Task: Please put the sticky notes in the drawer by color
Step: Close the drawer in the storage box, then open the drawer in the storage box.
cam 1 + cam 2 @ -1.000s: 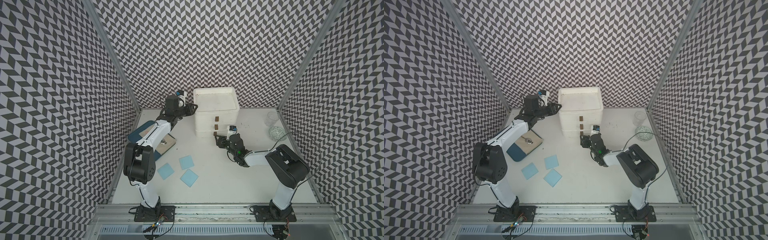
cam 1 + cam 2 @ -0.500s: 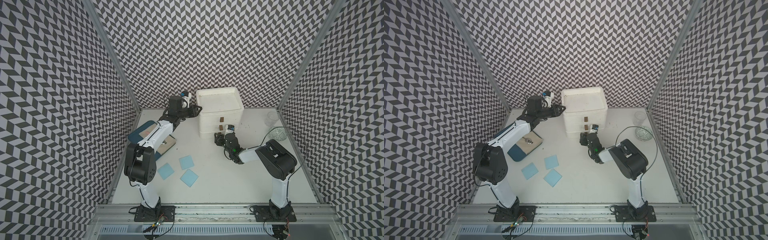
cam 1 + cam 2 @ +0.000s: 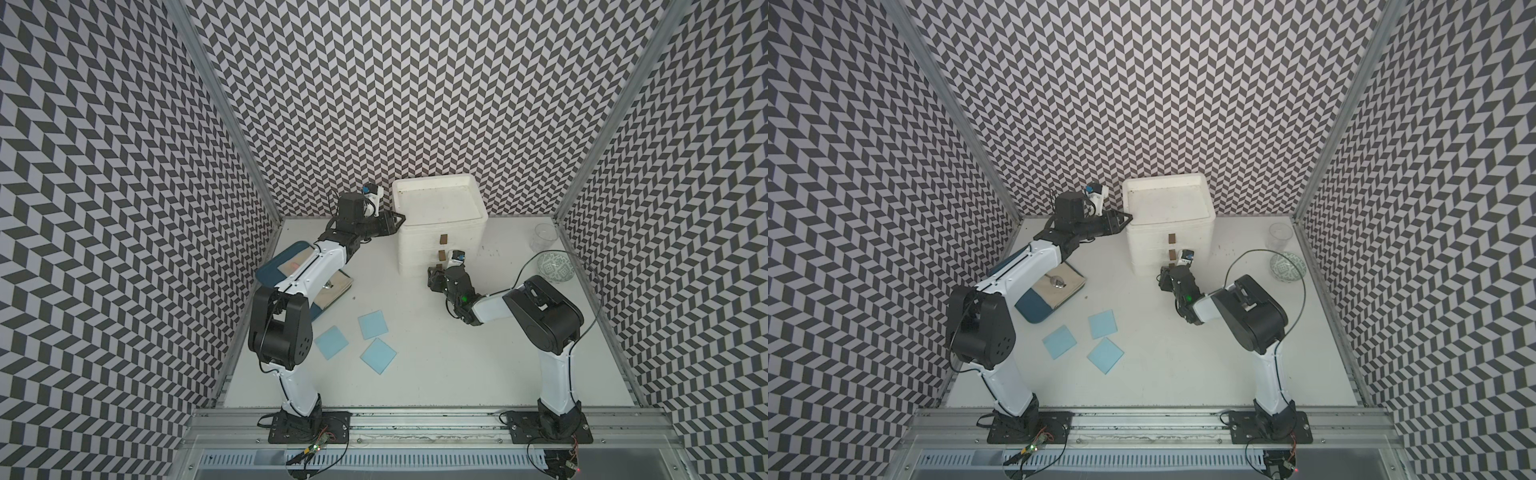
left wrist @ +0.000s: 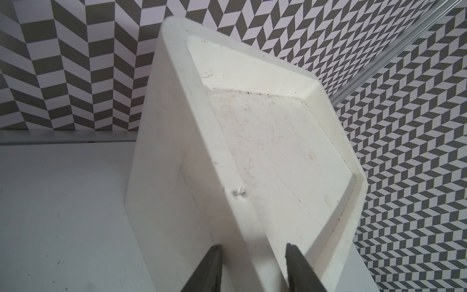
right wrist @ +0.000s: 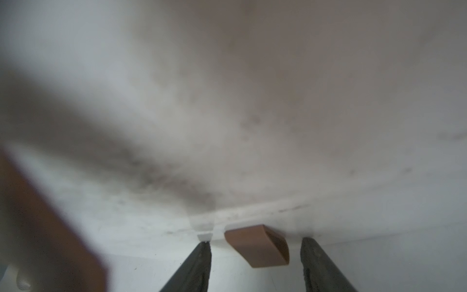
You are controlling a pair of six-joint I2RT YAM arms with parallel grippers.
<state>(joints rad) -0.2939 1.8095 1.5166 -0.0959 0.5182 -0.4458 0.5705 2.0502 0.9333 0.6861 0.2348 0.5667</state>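
At the foot of the drawer, what looks like the lowest handle is straddled by the right gripper, jaws apart, nothing clamped. The handle should be pinched squarely before a straight, level pull is made. The rim corner is straddled by the left gripper, jaws likewise apart; the box should be steadied there. Three blue sticky notes are seen flat on the table, well apart from the drawer.

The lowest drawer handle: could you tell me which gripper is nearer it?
Right. The right gripper has the handle between its open jaws; the left gripper is at the top rim of the drawer.
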